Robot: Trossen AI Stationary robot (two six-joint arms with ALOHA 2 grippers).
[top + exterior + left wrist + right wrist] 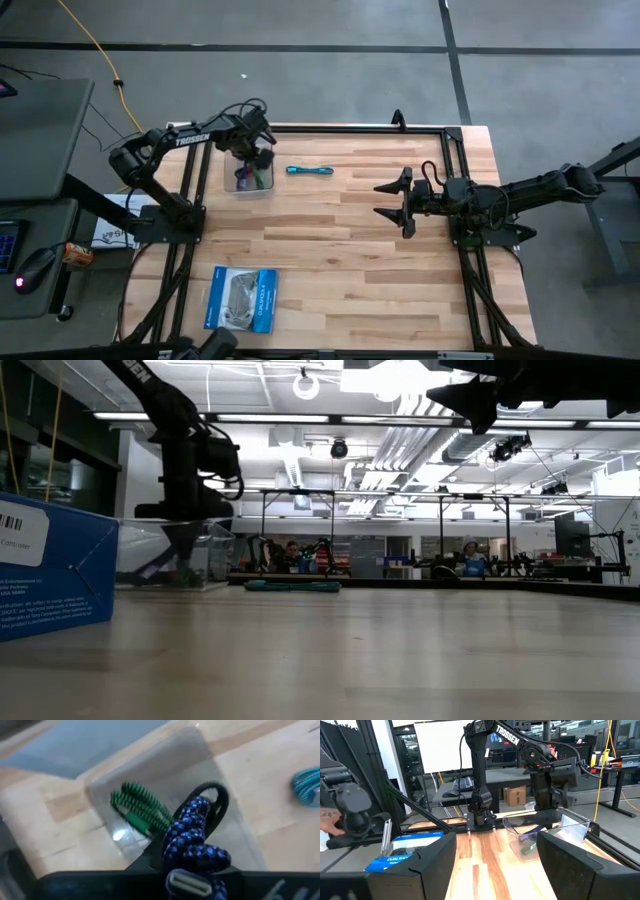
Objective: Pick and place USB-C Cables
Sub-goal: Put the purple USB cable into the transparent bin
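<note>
My left gripper [252, 163] is over the clear box [249, 184] at the table's far left and is shut on the purple cable [192, 837]. The green cable [140, 807] lies on the box's floor, and the right wrist view shows it there too [529, 848]. The teal-blue cable [309, 171] rests flat on the table just right of the box and appears in the low view [292, 585]. My right gripper [400, 203] is open and hovers above the table's right middle, touching nothing. My left gripper holds the purple cable at the bundle's end with the silver plug [184, 881], coming from above and pointing down into the box. The fingers themselves are hidden by the gripper's dark body. The bundle hangs below the gripper, over the box's floor, beside the green cable.
A blue-and-white flat packet [240, 298] lies near the table's near left edge and fills the left of the low view [50, 570]. Mostly bare wood stretches between the box and my right gripper. People sit far off in the room behind the table.
</note>
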